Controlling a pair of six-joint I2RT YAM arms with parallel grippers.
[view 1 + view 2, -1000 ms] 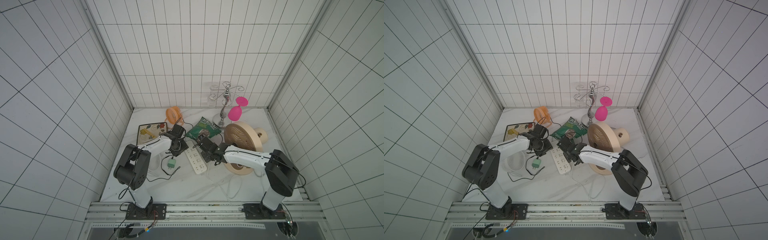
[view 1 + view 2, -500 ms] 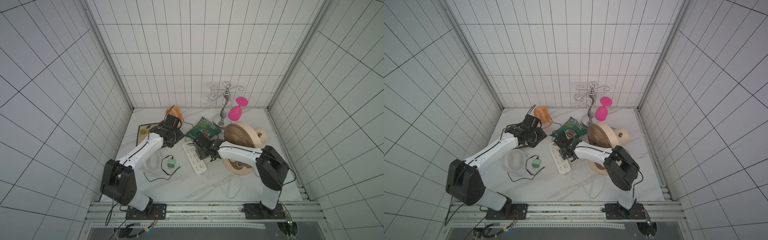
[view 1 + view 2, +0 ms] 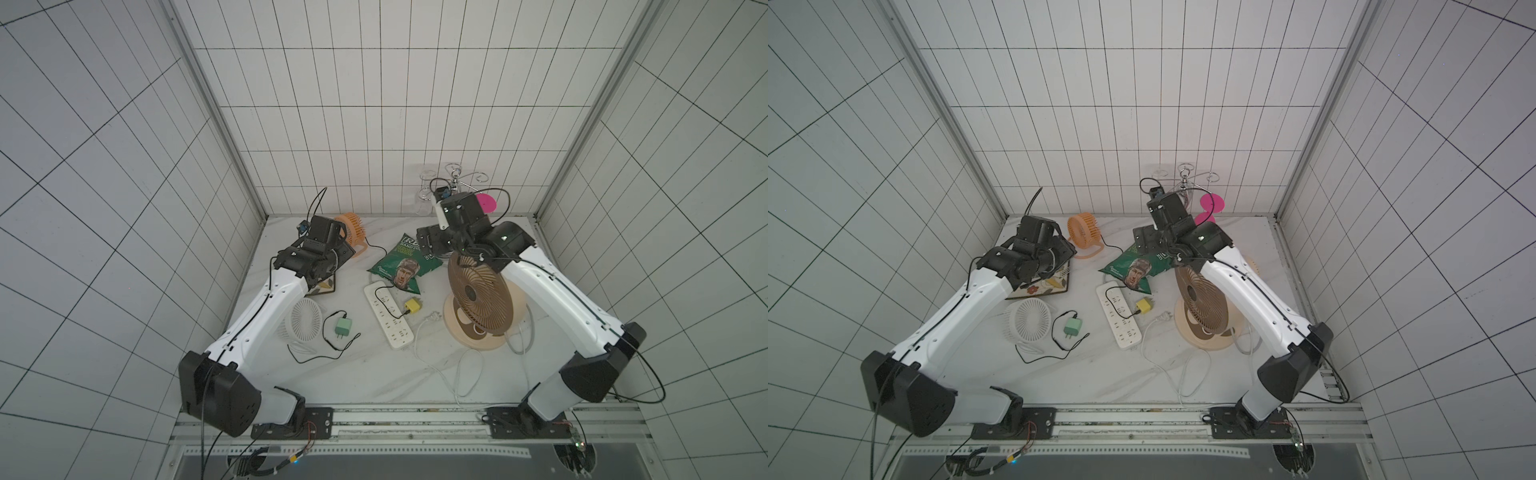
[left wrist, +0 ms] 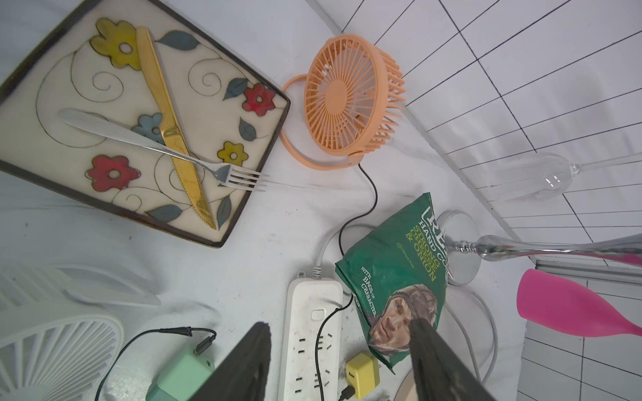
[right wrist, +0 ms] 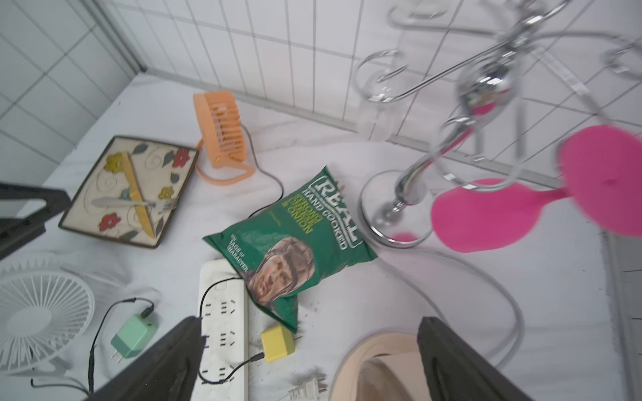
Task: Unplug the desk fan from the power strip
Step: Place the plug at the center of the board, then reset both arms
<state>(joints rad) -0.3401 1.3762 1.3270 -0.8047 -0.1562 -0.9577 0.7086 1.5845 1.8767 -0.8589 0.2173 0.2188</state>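
White plug (image 3: pixel 434 318) lies loose just right of the power strip (image 3: pixel 388 316). Left pincer (image 4: pixel 338 324) parted, right pincer (image 5: pixel 311 323) wide; both empty.

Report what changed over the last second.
Both arms lifted away from the power strip and swung back toward the far wall. The right pincer opened wide; it and the left pincer hold nothing. The yellow adapter lies beside the strip. Strip, chip bag and beige fan stayed put.
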